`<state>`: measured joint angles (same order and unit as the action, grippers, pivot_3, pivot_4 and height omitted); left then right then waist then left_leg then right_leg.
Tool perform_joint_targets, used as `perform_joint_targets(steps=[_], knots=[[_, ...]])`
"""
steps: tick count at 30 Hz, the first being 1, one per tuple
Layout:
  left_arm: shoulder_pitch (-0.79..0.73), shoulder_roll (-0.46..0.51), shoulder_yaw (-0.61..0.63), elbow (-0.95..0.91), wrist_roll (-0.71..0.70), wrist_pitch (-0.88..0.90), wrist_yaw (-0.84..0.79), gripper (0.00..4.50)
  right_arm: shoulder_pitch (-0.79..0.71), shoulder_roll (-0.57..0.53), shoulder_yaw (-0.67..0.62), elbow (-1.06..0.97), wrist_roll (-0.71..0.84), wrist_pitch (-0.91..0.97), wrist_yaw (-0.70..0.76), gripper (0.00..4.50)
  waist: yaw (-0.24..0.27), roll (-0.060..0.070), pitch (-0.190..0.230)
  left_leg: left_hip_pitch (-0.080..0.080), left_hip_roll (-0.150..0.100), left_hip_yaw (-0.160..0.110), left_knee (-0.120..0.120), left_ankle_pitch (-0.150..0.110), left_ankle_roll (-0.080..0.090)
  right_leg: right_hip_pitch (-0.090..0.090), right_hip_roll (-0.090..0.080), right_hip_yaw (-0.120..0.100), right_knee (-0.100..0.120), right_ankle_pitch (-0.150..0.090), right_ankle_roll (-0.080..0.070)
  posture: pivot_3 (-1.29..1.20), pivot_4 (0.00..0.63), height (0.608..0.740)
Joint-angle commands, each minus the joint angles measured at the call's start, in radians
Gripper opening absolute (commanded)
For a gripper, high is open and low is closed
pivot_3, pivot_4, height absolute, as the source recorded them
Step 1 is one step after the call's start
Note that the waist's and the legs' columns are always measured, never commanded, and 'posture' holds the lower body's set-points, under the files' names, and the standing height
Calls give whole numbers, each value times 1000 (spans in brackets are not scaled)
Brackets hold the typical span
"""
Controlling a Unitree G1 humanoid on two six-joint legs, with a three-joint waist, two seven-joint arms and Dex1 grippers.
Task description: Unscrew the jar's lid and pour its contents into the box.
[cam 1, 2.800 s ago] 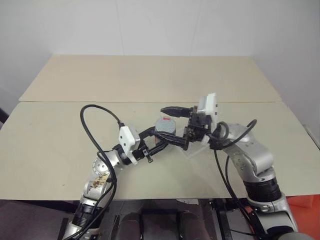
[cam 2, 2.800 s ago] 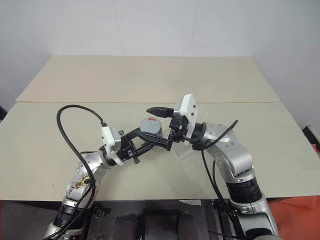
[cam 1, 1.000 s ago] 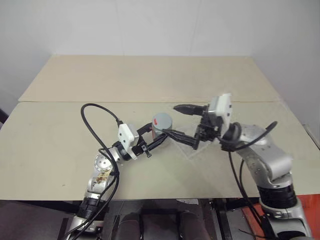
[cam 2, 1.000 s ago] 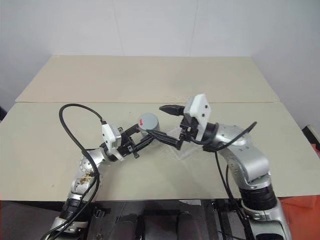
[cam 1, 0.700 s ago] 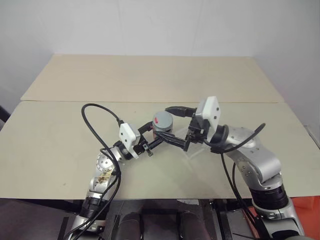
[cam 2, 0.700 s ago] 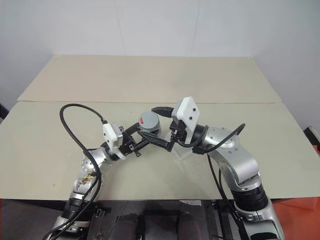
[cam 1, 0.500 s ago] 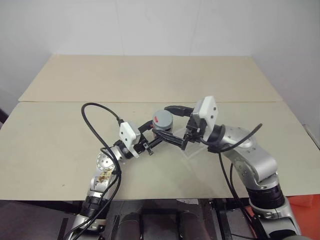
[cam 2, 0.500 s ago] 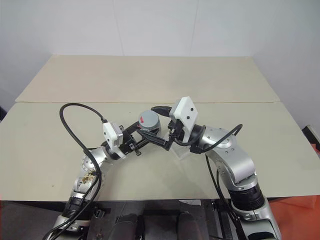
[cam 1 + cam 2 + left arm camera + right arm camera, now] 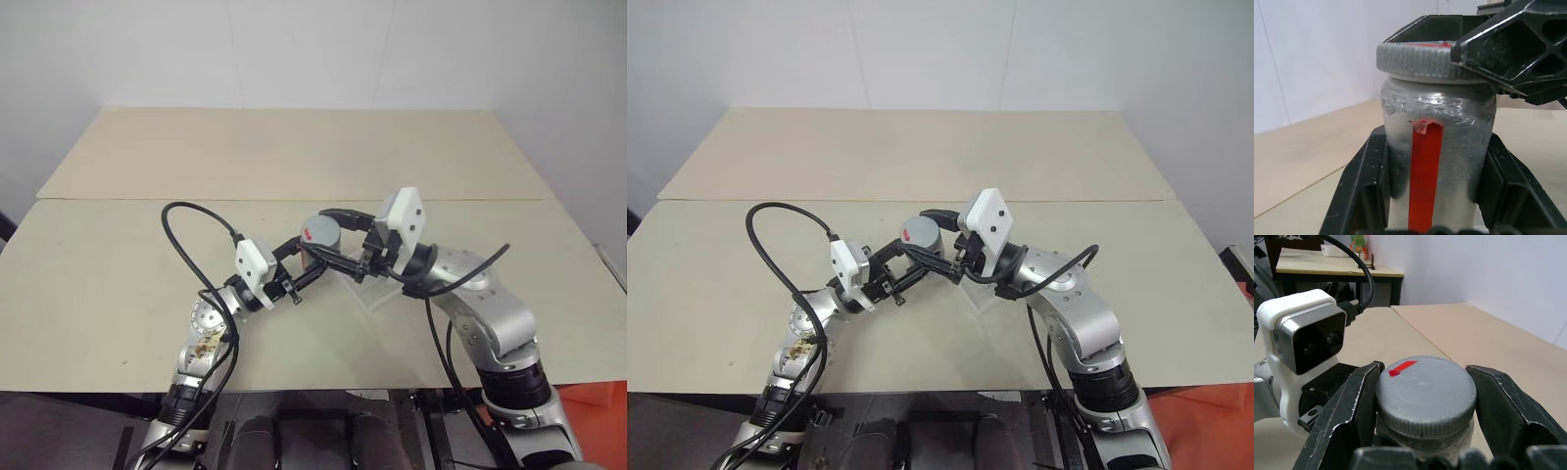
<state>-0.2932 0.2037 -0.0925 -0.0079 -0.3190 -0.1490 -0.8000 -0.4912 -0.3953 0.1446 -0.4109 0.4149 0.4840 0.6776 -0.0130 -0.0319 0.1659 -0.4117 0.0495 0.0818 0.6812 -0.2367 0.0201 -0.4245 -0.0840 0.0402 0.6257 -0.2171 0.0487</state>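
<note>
Here the left gripper [image 9: 1432,205] hugs the jar [image 9: 1437,147] tight around its body, so the jar cannot spin. It holds the jar up above the table [image 9: 118,284], next to the clear box [image 9: 377,289]. The right gripper [image 9: 1425,396] has its two fingers pressed on the sides of the lid [image 9: 1425,394], ready to twist it off. The lid is on the jar. Both arms reach in toward the middle and meet at the jar.

Clear box [image 9: 370,290] on beige table [image 9: 108,264]
</note>
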Motion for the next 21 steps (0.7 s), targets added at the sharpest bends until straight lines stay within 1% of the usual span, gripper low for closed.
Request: perform_joint_targets(steps=[1, 2, 6, 8, 11, 15, 19, 21], knots=[[-8, 12, -14, -26, -39, 9, -51, 1914, -5, -12, -25, -18, 5, -35, 19, 2771, 0, 0, 0, 0, 0, 0, 0, 0, 0, 0, 0, 0, 0, 0, 0, 0, 150, 740], [-7, 17, -17, -31, -47, 19, -62, 1914, -6, -17, -26, -14, 7, -36, 28, 2771, 0, 0, 0, 0, 0, 0, 0, 0, 0, 0, 0, 0, 0, 0, 0, 0, 150, 740], [6, 62, -22, -81, -117, 79, -140, 1914, -13, -66, -53, 15, 65, -37, 142, 2771, 0, 0, 0, 0, 0, 0, 0, 0, 0, 0, 0, 0, 0, 0, 0, 0, 150, 740], [8, 78, -21, -85, -128, 91, -160, 1914, -25, -84, -70, 37, 91, -39, 178, 2771, 0, 0, 0, 0, 0, 0, 0, 0, 0, 0, 0, 0, 0, 0, 0, 0, 150, 740], [21, 100, -22, -90, -138, 102, -194, 1914, -66, -91, -110, 70, 172, 12, 202, 2771, -2, 0, 0, 0, 0, 0, 0, 0, 0, 0, 0, 0, 0, 0, 0, 0, 150, 740], [40, 112, -36, -99, -151, 123, -220, 1914, -75, -104, -127, 86, 255, 20, 273, 2771, -1, 0, 0, 0, 0, 0, 0, 0, 0, 0, 0, 0, 0, 0, 0, 0, 150, 740], [56, 133, -54, -126, -169, 147, -254, 1914, -91, -99, -130, 116, 279, 31, 290, 2771, -1, 0, 0, 0, 0, 0, 0, 0, 0, 0, 0, 0, 0, 0, 0, 0, 150, 740], [60, 129, -57, -120, -155, 124, -257, 1914, -105, -93, -134, 129, 289, 55, 286, 2771, -1, 0, 0, 0, 0, 0, 0, 0, 0, 0, 0, 0, 0, 0, 0, 0, 150, 740]])
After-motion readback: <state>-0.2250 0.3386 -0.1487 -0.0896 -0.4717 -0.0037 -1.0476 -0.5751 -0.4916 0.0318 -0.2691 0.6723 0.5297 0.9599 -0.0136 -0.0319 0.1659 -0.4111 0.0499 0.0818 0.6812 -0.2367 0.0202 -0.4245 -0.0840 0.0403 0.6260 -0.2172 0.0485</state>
